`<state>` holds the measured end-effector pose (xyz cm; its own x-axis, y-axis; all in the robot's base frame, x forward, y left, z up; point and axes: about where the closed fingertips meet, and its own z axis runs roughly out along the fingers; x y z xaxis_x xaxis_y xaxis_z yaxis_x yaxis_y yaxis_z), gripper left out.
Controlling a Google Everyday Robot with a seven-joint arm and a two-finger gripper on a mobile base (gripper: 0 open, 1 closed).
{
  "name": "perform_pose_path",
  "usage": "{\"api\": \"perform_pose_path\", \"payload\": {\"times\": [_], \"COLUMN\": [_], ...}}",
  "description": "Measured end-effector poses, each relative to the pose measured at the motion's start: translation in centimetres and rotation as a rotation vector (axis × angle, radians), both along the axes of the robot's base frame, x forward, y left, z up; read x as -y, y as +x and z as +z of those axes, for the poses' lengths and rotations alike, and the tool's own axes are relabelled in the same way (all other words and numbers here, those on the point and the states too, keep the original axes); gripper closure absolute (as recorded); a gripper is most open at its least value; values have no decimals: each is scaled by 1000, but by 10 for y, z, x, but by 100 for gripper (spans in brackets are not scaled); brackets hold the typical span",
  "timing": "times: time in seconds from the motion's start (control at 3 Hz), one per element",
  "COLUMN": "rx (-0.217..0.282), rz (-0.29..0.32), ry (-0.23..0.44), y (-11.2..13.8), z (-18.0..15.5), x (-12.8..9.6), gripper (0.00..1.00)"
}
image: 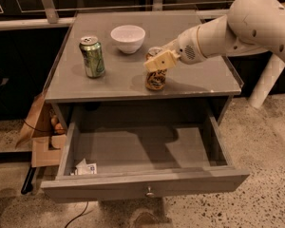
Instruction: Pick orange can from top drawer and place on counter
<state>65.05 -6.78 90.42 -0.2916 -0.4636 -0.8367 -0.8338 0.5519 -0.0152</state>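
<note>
The orange can [155,81] stands upright on the counter [199,75], near its front edge and right of centre. My gripper [157,61] is at the can's upper half, reaching in from the right on the white arm [237,30], and it covers part of the can. The top drawer [142,184] is pulled fully out below the counter, with its round knob [149,191] facing the camera. No can lies in the drawer.
A green can [92,56] stands at the counter's left. A white bowl [128,38] sits behind the orange can. A small white packet [85,167] lies in the drawer's front left corner. A cardboard box [42,137] is left of the cabinet, and a white post [266,84] is to the right.
</note>
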Motion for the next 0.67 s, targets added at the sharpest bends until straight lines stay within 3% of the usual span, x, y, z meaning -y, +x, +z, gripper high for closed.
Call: {"api": "perform_pose_path", "payload": {"times": [0.33,0.67], "rx": [-9,-9], "rz": [4,4], "ry": [8,8], "y": [1,1], "z": [-11,-11], "x": [-2,-2], "gripper": [100,73]}}
